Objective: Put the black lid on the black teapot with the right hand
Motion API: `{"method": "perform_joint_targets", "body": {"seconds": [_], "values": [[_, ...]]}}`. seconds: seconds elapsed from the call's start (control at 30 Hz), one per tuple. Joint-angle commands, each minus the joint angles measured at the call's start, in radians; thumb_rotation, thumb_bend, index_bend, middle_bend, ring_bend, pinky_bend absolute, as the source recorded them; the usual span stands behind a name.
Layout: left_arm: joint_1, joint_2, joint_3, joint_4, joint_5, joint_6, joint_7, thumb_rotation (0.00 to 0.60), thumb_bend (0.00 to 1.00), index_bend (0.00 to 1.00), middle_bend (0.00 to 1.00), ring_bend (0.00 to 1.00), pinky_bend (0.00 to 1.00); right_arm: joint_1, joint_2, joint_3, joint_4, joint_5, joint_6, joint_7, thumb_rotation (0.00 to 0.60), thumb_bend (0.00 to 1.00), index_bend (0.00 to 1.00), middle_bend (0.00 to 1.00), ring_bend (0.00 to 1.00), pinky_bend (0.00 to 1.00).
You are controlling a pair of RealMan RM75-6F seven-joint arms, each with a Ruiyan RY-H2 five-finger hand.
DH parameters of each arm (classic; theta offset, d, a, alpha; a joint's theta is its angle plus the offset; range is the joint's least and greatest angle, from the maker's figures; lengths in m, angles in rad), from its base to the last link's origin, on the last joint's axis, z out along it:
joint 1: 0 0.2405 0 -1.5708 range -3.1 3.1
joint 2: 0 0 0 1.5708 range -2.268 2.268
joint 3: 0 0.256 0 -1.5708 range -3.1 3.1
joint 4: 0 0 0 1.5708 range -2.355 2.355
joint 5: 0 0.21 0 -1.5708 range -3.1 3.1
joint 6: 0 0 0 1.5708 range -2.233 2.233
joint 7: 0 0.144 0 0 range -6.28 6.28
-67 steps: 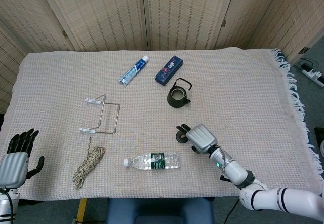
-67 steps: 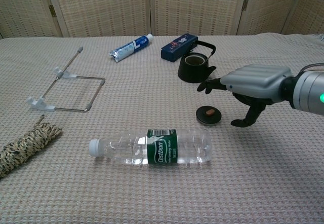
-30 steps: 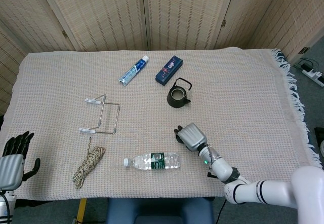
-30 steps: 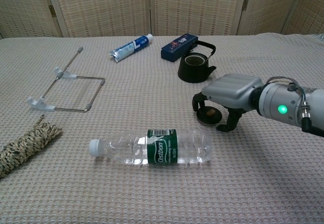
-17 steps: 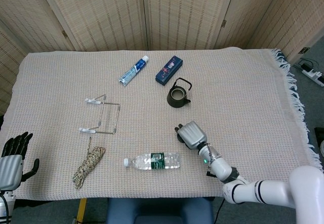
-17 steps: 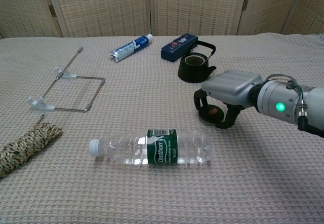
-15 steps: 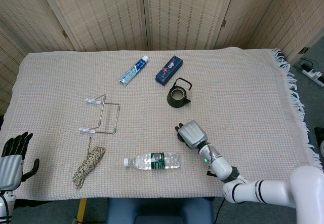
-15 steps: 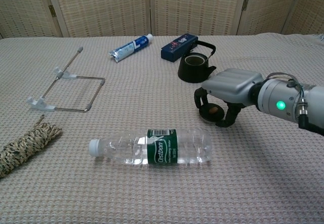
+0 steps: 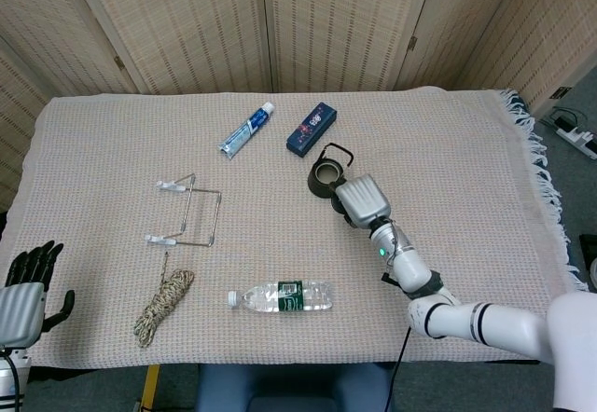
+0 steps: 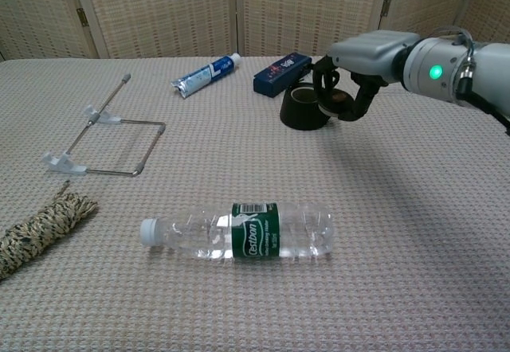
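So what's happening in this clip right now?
The right hand holds the black lid in the air beside the black teapot, whose mouth is open; the lid is not on it yet. The left hand rests idle at the table's near left edge. A water bottle, toothpaste tube, rope and wire stand lie untouched.

Table [image 9: 466, 151] under beige waffle-weave cloth [image 9: 112, 151]; white fringe [image 9: 546, 179] along edge at 3 o'clock. Folding screen [image 9: 326, 25] of woven tan panels in wood frames across 12 o'clock, angled in at both sides; small dark hinges [image 9: 411, 44] at joints. Grey floor [image 9: 574, 165] at 3 o'clock, white power strip [image 9: 576, 135] with cables on it. Even, soft light.
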Motion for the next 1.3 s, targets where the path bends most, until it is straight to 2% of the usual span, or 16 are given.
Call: {"method": "perform_joint_targets", "body": {"seconds": [0.03, 0.3, 0.57, 0.9, 1.1, 1.3], "values": [[-0.001, 0.001, -0.001, -0.003, -0.003, -0.002, 0.005, 0.6, 0.43, 0.0, 0.0, 0.0, 0.0, 0.048, -0.016, 0.025, 0.061, 0.057, -0.035, -0.014, 0.6, 0.34, 0.37, 0.38, 0.85, 0.76], [0.005, 0.009, -0.002, -0.008, -0.023, -0.006, 0.016, 0.6, 0.43, 0.0, 0.0, 0.0, 0.0, 0.138, -0.081, 0.037, 0.184, 0.145, -0.09, -0.04, 0.6, 0.34, 0.37, 0.37, 0.85, 0.76], [0.008, 0.01, -0.004, -0.008, -0.042, -0.014, 0.02, 0.6, 0.43, 0.0, 0.0, 0.0, 0.0, 0.224, -0.169, 0.024, 0.35, 0.218, -0.145, -0.085, 0.6, 0.34, 0.37, 0.37, 0.85, 0.76], [0.013, 0.015, -0.007, -0.013, -0.054, -0.013, 0.026, 0.6, 0.43, 0.0, 0.0, 0.0, 0.0, 0.284, -0.247, 0.023, 0.501, 0.287, -0.194, -0.1, 0.6, 0.34, 0.37, 0.34, 0.84, 0.76], [0.015, 0.016, -0.008, -0.015, -0.058, -0.013, 0.028, 0.6, 0.43, 0.0, 0.0, 0.0, 0.0, 0.297, -0.269, 0.018, 0.551, 0.322, -0.213, -0.111, 0.6, 0.34, 0.36, 0.3, 0.82, 0.76], [0.014, 0.015, -0.008, -0.017, -0.057, -0.014, 0.03, 0.6, 0.43, 0.0, 0.0, 0.0, 0.0, 0.295, -0.259, 0.009, 0.552, 0.351, -0.225, -0.118, 0.6, 0.34, 0.25, 0.24, 0.82, 0.76]]}}
